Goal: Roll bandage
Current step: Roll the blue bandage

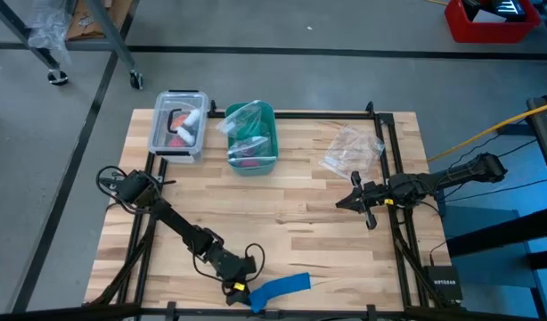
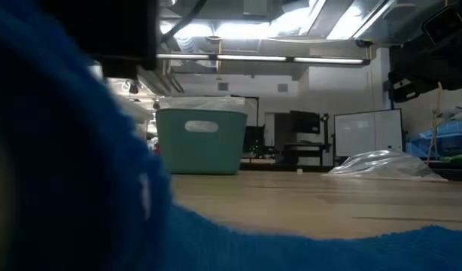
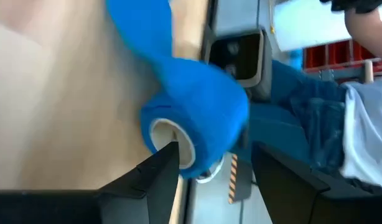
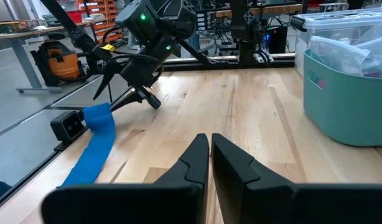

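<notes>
Clearly the left gripper [image 1: 240,287] is working at the table's near edge, its fingers [image 3: 155,173] standing wide around the rolled end of the bandage [image 3: 197,118] (a pale core is showing at the roll's open end), probably so the roll can be turned to wind in more strip. From the claw the loose blue tail is trailing flat across the wood, still unrolled. Well away, the right gripper [image 4: 209,152] is waiting with its fingers pressed together, holding nothing.
</notes>
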`<move>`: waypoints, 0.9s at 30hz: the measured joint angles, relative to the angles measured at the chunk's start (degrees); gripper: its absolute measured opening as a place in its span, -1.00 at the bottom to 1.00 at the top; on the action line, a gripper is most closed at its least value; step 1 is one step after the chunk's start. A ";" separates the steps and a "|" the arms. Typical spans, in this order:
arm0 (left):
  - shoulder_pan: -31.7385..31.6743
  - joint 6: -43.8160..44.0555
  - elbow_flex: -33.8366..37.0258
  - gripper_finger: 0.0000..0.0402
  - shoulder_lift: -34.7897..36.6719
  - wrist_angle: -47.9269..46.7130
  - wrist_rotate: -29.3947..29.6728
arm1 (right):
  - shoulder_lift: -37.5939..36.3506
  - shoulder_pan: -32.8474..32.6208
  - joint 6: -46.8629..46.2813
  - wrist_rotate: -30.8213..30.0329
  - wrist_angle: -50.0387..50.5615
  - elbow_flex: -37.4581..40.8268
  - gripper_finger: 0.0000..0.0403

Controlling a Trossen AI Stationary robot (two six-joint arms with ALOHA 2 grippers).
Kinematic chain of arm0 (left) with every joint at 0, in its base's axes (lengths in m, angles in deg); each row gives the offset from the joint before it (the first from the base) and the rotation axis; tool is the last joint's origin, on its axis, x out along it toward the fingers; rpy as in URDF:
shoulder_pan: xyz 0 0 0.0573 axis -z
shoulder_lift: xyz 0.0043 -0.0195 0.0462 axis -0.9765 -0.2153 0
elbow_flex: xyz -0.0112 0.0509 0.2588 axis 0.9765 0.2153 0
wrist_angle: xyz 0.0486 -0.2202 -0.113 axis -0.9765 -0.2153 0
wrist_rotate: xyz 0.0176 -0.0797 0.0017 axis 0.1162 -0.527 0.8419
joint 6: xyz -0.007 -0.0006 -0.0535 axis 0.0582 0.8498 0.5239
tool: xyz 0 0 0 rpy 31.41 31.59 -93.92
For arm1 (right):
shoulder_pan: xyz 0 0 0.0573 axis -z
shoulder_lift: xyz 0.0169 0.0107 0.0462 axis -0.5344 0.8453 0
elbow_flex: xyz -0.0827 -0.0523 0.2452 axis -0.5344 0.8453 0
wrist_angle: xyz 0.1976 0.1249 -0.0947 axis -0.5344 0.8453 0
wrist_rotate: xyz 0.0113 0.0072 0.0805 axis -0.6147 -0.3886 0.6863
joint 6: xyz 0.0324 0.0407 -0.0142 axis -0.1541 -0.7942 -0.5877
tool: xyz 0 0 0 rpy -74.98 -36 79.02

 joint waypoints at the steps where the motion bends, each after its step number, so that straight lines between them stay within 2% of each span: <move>1: 0.13 0.06 0.00 -0.05 0.02 0.00 -0.09 | 0.00 0.00 0.00 0.00 0.00 0.00 -0.88; 7: 0.31 0.09 0.00 -0.05 0.02 0.56 0.01 | 0.01 0.00 0.00 0.00 0.00 0.00 -0.88; 15: 0.09 -0.28 0.02 -0.05 0.11 6.22 2.41 | 0.02 0.00 0.00 -0.02 0.00 0.00 -0.88; 22: -0.12 -2.80 0.02 -0.05 0.11 3.93 6.68 | 0.00 0.00 0.00 -0.02 0.00 0.00 -0.88; 27: -0.81 -3.36 0.02 -0.05 0.11 2.45 6.92 | 0.02 0.00 0.00 -0.01 0.04 0.00 -0.88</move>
